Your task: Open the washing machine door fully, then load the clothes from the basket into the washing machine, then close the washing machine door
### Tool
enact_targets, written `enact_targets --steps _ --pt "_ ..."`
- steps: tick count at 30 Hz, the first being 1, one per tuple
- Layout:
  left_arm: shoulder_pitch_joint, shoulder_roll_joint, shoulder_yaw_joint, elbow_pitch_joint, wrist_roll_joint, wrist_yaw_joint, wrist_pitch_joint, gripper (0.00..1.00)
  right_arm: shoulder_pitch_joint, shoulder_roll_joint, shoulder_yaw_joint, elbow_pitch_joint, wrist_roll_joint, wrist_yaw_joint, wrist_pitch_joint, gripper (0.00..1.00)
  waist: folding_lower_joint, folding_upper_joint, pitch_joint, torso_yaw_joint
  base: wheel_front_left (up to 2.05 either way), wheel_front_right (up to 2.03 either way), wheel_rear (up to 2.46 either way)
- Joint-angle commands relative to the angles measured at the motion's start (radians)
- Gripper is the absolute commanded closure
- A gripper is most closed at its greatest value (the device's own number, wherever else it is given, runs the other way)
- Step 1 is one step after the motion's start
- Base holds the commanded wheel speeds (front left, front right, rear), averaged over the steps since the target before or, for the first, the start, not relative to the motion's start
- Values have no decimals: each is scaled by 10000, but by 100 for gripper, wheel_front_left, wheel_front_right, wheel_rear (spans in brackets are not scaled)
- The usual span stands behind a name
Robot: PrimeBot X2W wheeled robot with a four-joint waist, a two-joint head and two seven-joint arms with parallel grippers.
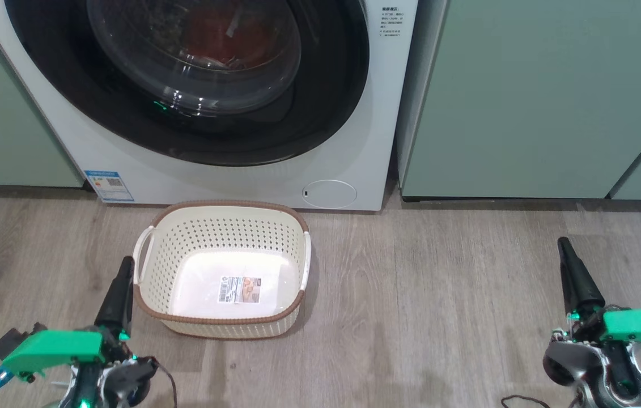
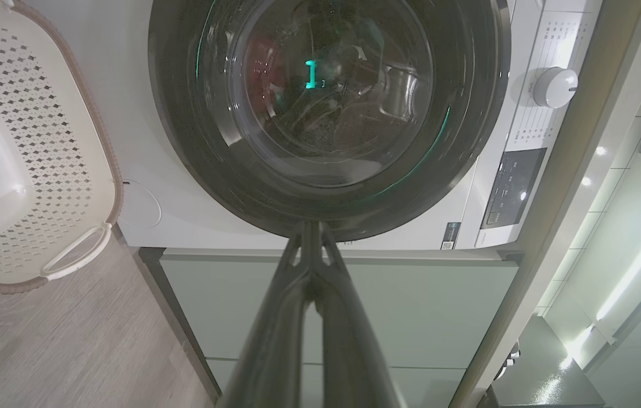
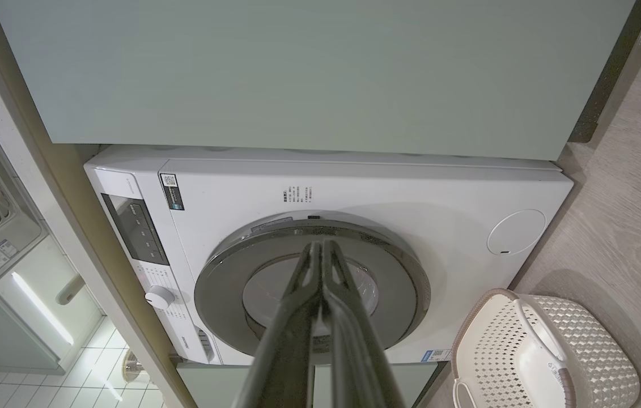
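Observation:
The white washing machine (image 1: 354,130) stands ahead with its round black-rimmed door (image 1: 320,113) closed flat against the front. Red clothes (image 1: 224,34) show dimly behind the door glass. On the floor in front sits the cream basket (image 1: 224,232), with just a label sticker on its bottom. My left gripper (image 1: 126,263) is shut, low at the basket's left side. My right gripper (image 1: 563,243) is shut too, well off to the basket's right above the floor. In the left wrist view the shut fingers (image 2: 309,266) point at the door (image 2: 467,113); the right wrist view shows the door (image 3: 224,283) and basket (image 3: 581,334).
Pale green cabinets (image 1: 535,96) flank the washer on both sides. Grey wood-look floor (image 1: 439,294) spreads around the basket. A round cap (image 1: 330,193) and a blue label (image 1: 109,185) mark the washer's lower front. A control knob (image 2: 552,86) sits on its panel.

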Motion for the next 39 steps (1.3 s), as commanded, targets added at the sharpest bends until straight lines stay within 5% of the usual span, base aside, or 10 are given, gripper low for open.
enact_targets --steps 1,39 --pt "-490 47 325 -290 102 -92 82 100 -510 -38 171 -316 -37 0 84 100 0 0 0 0 0 0 0" --pt "-496 -7 402 -287 167 -92 144 100 -517 17 93 -311 -102 0 146 100 0 0 0 0 0 0 0"
